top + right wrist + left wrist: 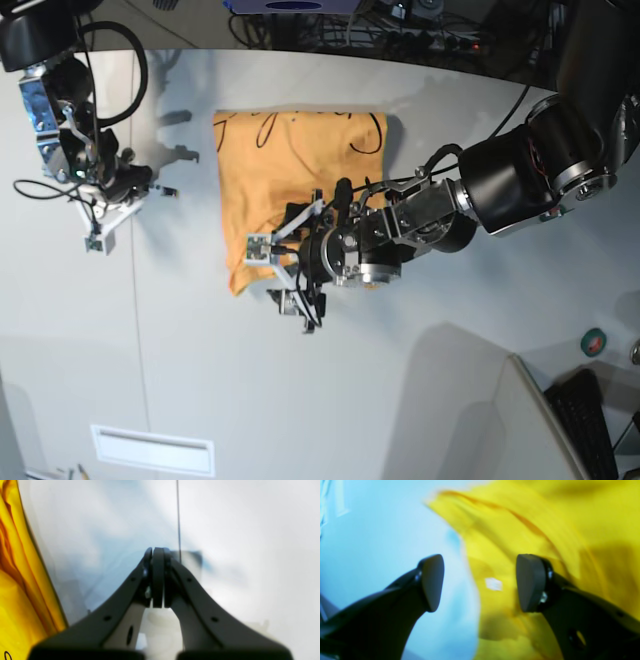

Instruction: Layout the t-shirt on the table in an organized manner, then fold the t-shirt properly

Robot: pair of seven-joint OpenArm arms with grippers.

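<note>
Right now I see one t-shirt (290,165) lying on the table (420,390), folded into a rough rectangle toward the far middle, with wide bare tabletop on every side of it, most of all along the near edge. Two arms are in play. My left claw (287,262) hangs at the shirt's near edge, its jaws spread apart with nothing between them; the left wrist view shows both pads (531,581) well separated, yellow cloth (545,517) under and beyond the right-hand pad, bare table (382,530) under the other. That same view picks out a small white tag (493,584) on the fabric, which I cannot make out from the base camera. My right claw (125,193) sits well clear of the shirt, off to the side over bare table, clenched tight on nothing. Its wrist view shows the pads (158,577) pressed together, a thin dark seam (178,517) running away across the table, and the shirt's edge (15,567) only along the left border.
</note>
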